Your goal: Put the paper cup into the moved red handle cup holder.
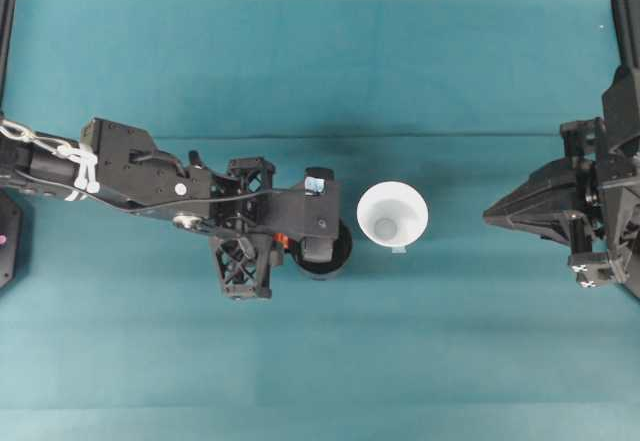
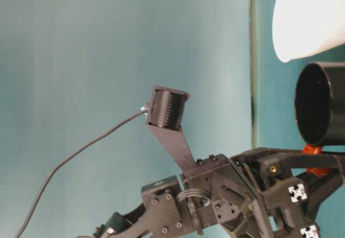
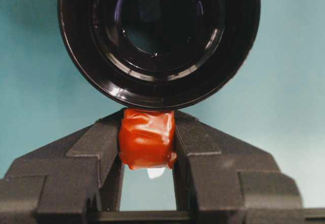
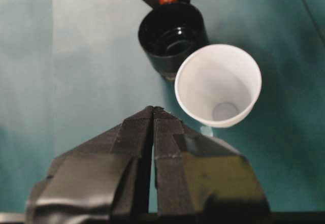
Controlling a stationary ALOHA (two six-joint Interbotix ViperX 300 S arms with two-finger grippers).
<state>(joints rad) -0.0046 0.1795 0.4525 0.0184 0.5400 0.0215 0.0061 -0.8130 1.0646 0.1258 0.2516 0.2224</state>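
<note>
ITEM 1 — paper cup (image 1: 392, 217): plain white, upright, mouth up, stood on teal table cover (image 1: 320, 361) near centre. Wide rim tapering to small greyish base. Sited just beside item 2, on the right-arm side; rims appear close, contact not determinable. Handling (est.): v. light, thin-walled, easily crushed or tipped; low friction. Grip recommended across rim/upper wall w/ light squeeze, one finger inside, one outside; hard clamp to be avoided.

ITEM 2 — red handle cup holder (image 3: 158, 41): glossy black, round, upright, open top, empty. Red-orange handle tab (image 3: 147, 138) projects toward left arm. Handling (est.): rigid, slick surface; bore approx. cup width, so cup is to be lowered straight, base first.

ITEM 3 — left gripper (image 3: 147, 148): clamped on handle tab, tab pinched between both fingers; holder thereby steadied.

ITEM 4 — right gripper (image 4: 153, 111): fingers pressed together, nothing held; set apart from cup, tips pointed toward it. Opening reqd. before cup is taken.
</note>
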